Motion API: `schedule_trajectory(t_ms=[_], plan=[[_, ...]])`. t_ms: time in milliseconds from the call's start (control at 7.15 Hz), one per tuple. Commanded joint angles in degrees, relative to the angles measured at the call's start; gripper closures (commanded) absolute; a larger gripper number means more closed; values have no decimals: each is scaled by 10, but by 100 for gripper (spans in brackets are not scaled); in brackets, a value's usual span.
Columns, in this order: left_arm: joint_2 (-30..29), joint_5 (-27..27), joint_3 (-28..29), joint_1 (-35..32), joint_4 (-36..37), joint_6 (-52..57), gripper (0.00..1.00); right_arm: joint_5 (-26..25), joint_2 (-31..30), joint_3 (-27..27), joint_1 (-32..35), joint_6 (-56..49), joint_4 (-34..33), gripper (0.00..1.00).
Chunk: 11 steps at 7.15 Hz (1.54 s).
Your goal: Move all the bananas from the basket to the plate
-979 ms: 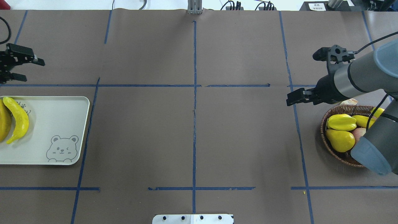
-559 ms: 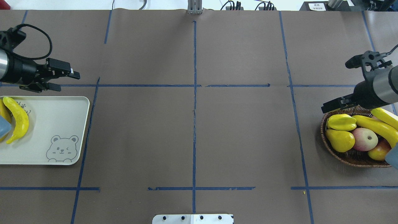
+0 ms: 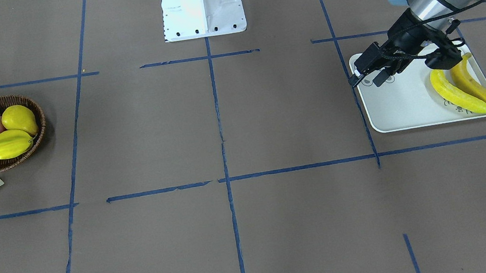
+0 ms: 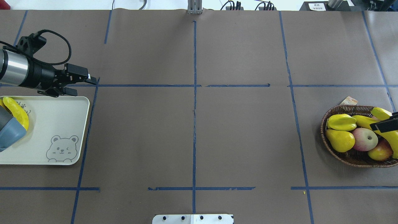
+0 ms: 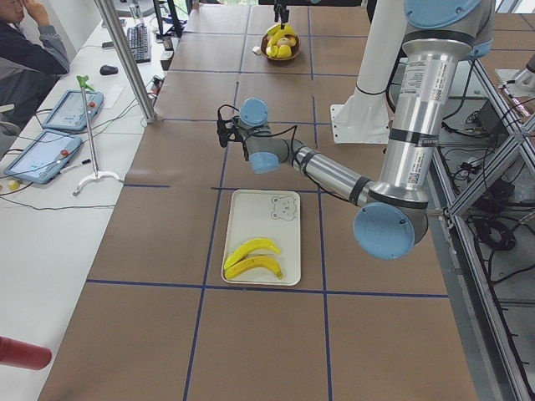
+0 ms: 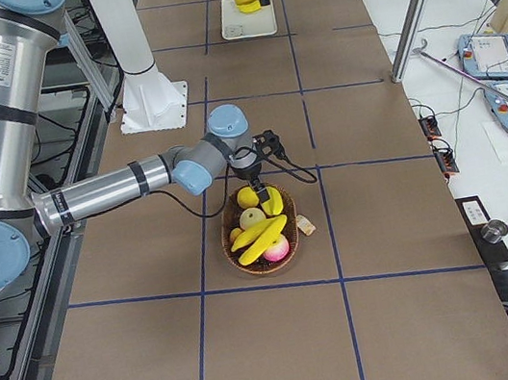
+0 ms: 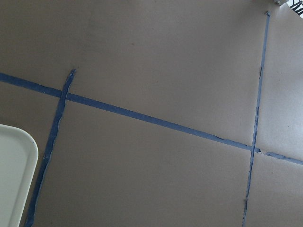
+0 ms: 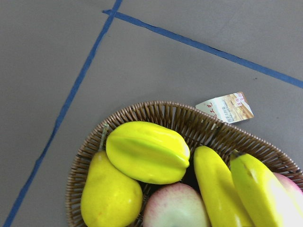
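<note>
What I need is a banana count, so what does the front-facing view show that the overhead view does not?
Only front-facing: the two plated bananas lie fully visible, side by side on the plate. Only overhead: the plate's bear print, which the left gripper mostly covers from the front; there the left arm's elbow hides most of the plated bananas. Both: two basket bananas lie in the basket beside a starfruit, so two of four are across.
</note>
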Motion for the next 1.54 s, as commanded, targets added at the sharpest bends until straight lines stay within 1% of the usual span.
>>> schedule_trajectory(t_ms=[0, 140, 420, 839, 1119, 1259, 1399], plan=[[-1, 12, 0, 12, 1, -1, 0, 78, -16, -73, 94, -164, 34, 0], [-1, 12, 0, 14, 1, -1, 0, 92, -17, -96, 113, -228, 36, 0], [-1, 13, 1, 15, 1, -1, 0, 99, -18, -116, 118, -275, 36, 0], [-1, 12, 2, 15, 1, -1, 0, 95, -14, -161, 116, -291, 45, 0], [-1, 12, 2, 16, 1, -1, 0, 95, -11, -174, 111, -287, 43, 2], [-1, 12, 1, 16, 1, -1, 0, 95, -6, -174, 103, -284, 42, 6], [-1, 12, 1, 16, 1, -1, 0, 94, 0, -176, 92, -281, 41, 13]])
